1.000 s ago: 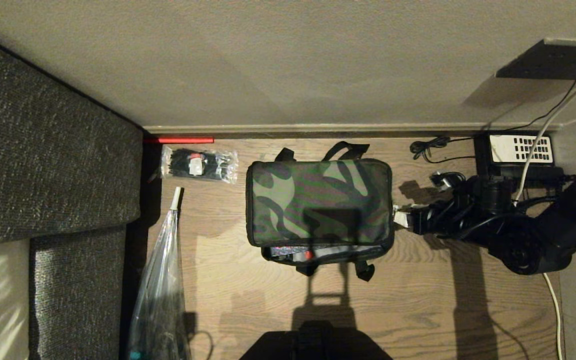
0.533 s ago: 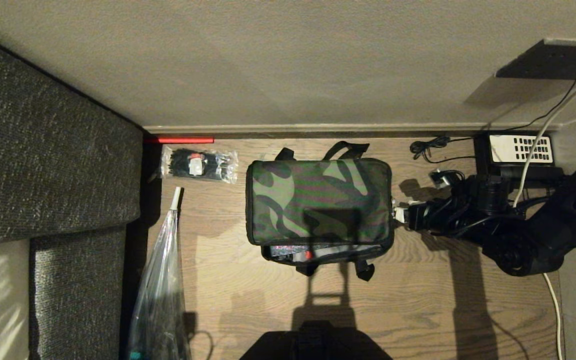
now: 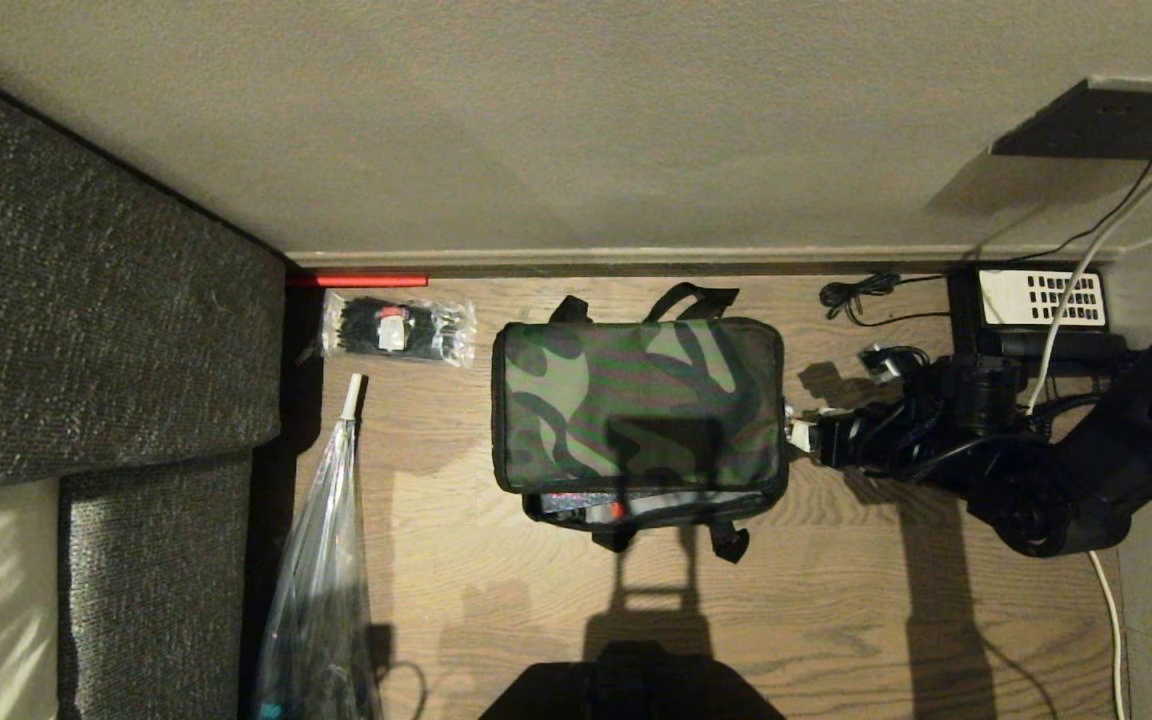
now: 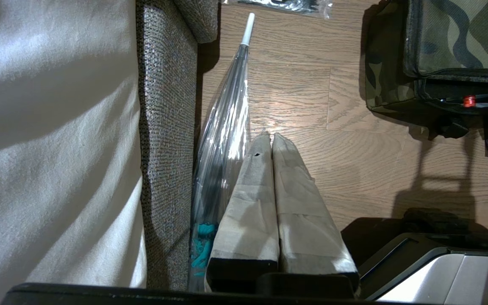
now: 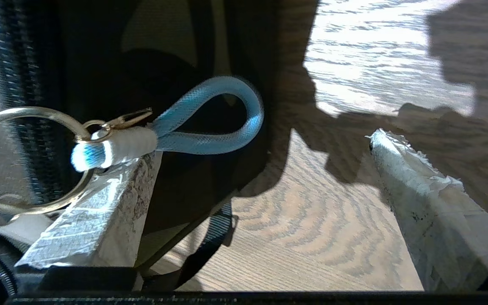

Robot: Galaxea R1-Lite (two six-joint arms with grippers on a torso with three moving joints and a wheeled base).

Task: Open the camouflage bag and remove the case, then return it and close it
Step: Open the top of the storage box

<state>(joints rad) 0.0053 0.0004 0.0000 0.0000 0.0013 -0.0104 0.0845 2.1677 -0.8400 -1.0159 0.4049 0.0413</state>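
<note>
The camouflage bag (image 3: 636, 405) lies on the wooden floor, its green lid down over it. A gap along its near edge shows silvery lining and a small red dot (image 3: 616, 510) on the dark edge of the case (image 4: 487, 98) inside. My right gripper (image 3: 796, 432) is at the bag's right end and stands open (image 5: 261, 148). A blue loop pull (image 5: 210, 118) on a metal ring (image 5: 28, 161) rests against one taped finger (image 5: 100, 212) and reaches into the gap, ungripped. My left gripper (image 4: 269, 137) is shut with nothing in it, parked above the floor to the bag's left.
A grey sofa (image 3: 106, 300) fills the left side. A clear-sleeved umbrella (image 3: 321, 560) and a packet of black ties (image 3: 396, 328) lie beside it. A black telephone (image 3: 1041, 298) and cables (image 3: 866, 292) sit by the wall behind my right arm.
My right arm has shifted slightly while its open gripper stays at the bag's right end. The bag and the left arm have not moved.
</note>
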